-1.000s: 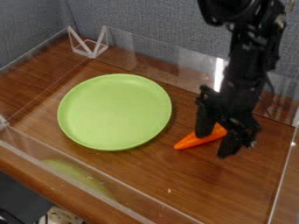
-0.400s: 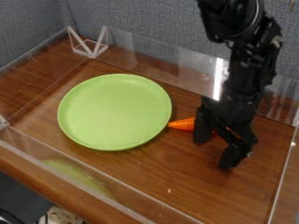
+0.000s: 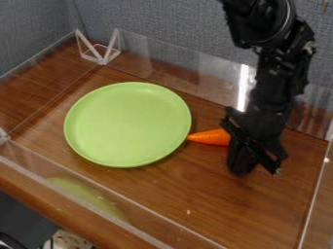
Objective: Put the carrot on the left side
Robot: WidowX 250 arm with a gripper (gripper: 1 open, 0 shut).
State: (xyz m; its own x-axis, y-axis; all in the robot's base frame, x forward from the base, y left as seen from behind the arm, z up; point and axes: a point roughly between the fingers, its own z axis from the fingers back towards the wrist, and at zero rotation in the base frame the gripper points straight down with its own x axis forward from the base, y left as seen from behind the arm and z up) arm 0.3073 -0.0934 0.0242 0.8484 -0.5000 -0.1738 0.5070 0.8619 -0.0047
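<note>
Orange and tapered, the carrot (image 3: pixel 208 137) lies on the wooden table (image 3: pixel 53 88) just off the right edge of the lime-green plate (image 3: pixel 128 124), its pointed tip aimed left toward the plate and close to the rim, though whether it touches the rim cannot be told. Its thicker end disappears behind the black gripper (image 3: pixel 250 160), which points straight down at the table and has its fingers drawn together over that end; the stem is hidden there, and a grip on the carrot looks likely but the contact itself is not clearly shown. The black arm (image 3: pixel 276 68) rises from the gripper toward the upper right of the view. The plate sits left of centre on the tabletop and holds nothing. A clear plastic wall (image 3: pixel 196 66) rings the table, with its near edge running across the lower part of the view. In the far left corner stands a small white wire stand (image 3: pixel 99 45), well apart from the plate and the carrot.
</note>
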